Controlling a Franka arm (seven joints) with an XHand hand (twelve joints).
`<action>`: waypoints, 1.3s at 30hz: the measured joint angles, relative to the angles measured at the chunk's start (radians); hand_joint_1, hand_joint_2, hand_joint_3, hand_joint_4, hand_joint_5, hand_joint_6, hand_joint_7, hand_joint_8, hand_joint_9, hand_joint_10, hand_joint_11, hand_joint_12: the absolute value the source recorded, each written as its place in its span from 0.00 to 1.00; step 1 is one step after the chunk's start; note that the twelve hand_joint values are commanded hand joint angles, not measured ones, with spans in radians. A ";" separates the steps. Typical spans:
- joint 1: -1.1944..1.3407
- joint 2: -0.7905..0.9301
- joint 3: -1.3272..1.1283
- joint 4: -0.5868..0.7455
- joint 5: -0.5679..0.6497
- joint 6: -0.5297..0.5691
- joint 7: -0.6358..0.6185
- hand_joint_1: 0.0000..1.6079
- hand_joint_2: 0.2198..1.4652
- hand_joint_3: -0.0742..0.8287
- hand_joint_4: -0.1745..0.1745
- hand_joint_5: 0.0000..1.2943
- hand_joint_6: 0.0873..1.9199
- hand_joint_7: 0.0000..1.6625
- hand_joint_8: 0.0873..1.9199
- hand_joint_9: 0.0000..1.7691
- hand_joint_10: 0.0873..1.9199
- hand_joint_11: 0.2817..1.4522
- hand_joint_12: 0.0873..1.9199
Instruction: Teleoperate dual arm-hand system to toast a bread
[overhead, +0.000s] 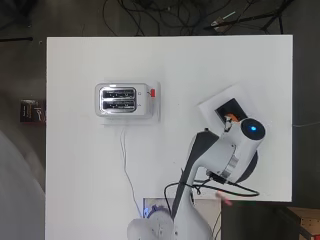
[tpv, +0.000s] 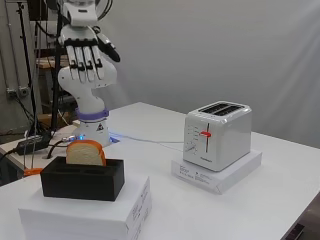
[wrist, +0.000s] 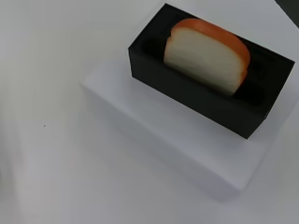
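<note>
Side view, hand raised, fingers straight, pointing down above bread

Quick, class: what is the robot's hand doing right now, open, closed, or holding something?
Hand: open, fingers straight, holding nothing, raised above the bread slice.

one slice of bread with orange crust, one black rectangular holder, one white two-slot toaster, two white boxes.

Print on the toaster and its box cannot be read.
</note>
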 joint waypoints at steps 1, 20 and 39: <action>-0.001 0.036 -0.005 0.006 0.001 -0.002 -0.004 0.00 0.69 0.08 0.68 0.33 0.00 0.31 0.00 0.36 0.00 0.18 0.00; -0.196 0.848 -0.007 0.860 0.130 -0.166 -0.198 0.06 0.69 0.08 0.70 0.31 0.00 0.29 0.00 0.33 0.00 0.15 0.00; -0.213 0.442 0.065 0.105 0.100 0.221 -0.296 0.12 0.69 0.08 0.81 0.32 0.00 0.32 0.00 0.36 0.00 0.17 0.00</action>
